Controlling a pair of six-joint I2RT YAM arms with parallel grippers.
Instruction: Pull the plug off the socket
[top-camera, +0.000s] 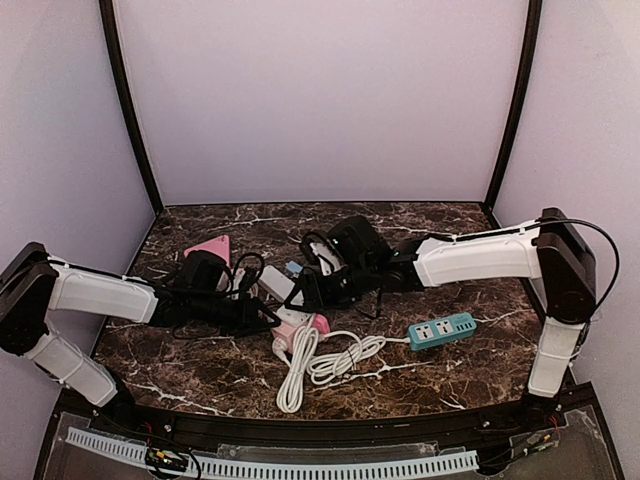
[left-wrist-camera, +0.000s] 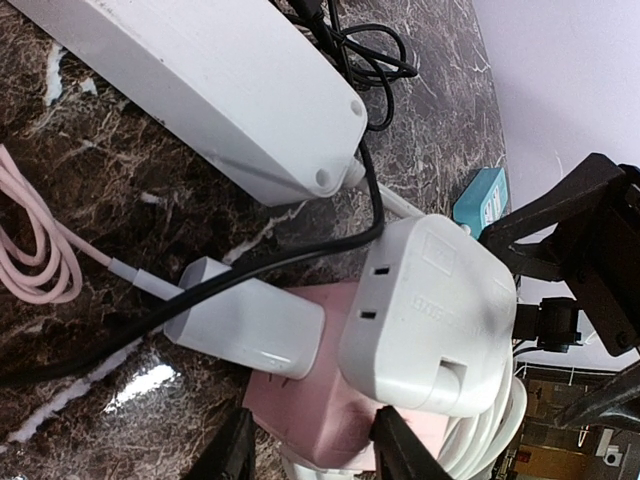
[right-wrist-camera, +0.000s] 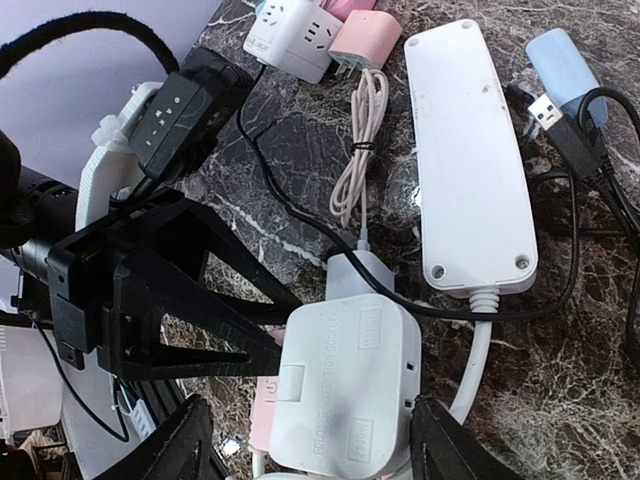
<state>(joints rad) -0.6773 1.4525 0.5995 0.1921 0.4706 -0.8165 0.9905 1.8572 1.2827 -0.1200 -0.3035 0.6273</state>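
The light, rigid plug (right-wrist-camera: 340, 385) probably sits tight: the spread right gripper (right-wrist-camera: 315, 455) should clamp its sides, left gripper (left-wrist-camera: 315, 455) pinching the socket (left-wrist-camera: 305, 410).

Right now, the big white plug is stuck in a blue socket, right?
No, the socket is pink, not blue; the left wrist view shows it. The big white plug is stuck in it.
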